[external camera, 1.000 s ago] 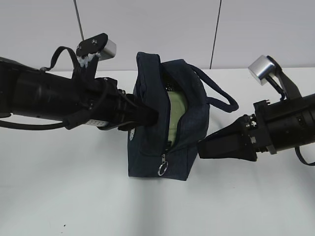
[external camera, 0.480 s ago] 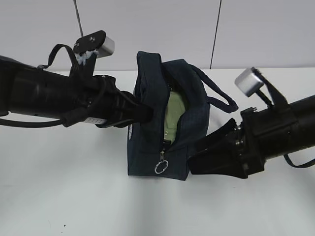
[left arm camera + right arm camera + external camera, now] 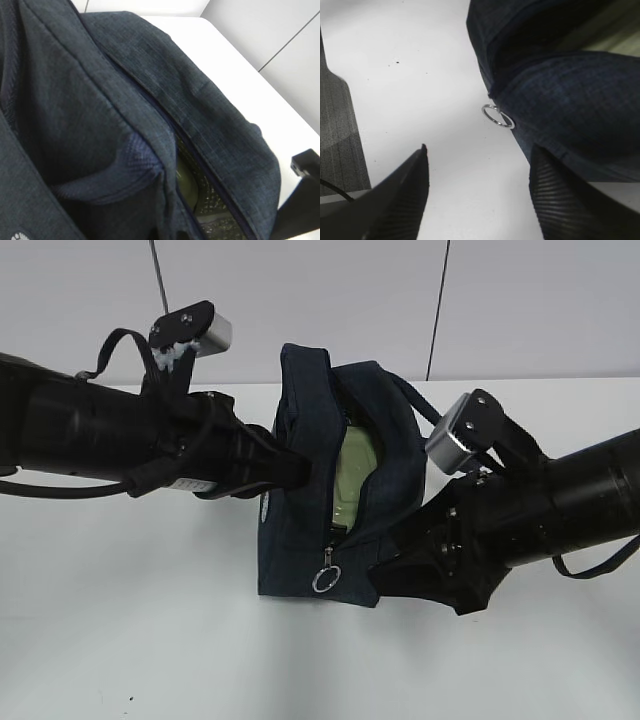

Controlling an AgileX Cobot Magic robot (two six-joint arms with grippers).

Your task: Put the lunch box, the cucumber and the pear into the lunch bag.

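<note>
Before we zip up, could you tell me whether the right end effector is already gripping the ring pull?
No, the right end effector stands open, and the ring pull hangs untouched on the bag beyond its fingertips.

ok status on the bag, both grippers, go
Left gripper shut on lunch bag fabric. Right gripper open, empty, near ring pull. Lunch box inside the unzipped bag. Cucumber, pear not visible.
</note>
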